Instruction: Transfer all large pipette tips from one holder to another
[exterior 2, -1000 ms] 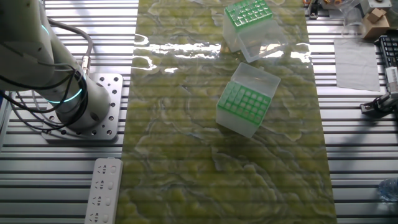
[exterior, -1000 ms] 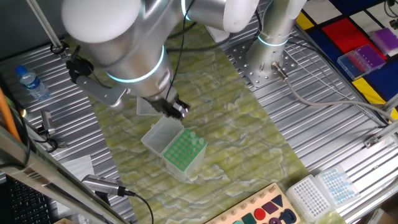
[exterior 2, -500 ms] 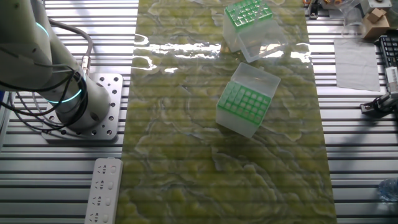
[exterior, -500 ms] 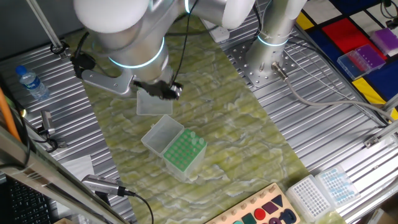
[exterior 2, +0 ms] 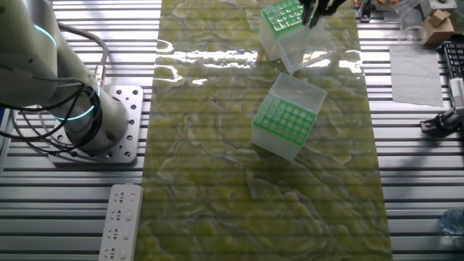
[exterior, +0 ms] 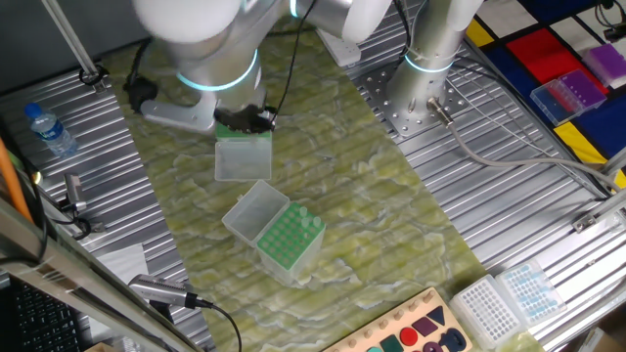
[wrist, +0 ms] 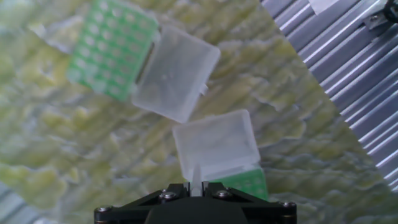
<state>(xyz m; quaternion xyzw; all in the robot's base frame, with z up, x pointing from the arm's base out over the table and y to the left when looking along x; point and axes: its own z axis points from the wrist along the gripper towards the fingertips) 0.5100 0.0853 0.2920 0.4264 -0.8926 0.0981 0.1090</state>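
Claw [wrist: 196,186] shifted over rack, gripping tapered translucent tip [wrist: 196,178]

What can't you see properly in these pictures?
- The hand: in the hand view only part of it shows at the bottom edge, with one pipette tip sticking up; the fingertips are closed around it.
- The far holder: in one fixed view the arm covers its back part.
- The near holder: whether any holes hold tips is too small to tell in either fixed view.
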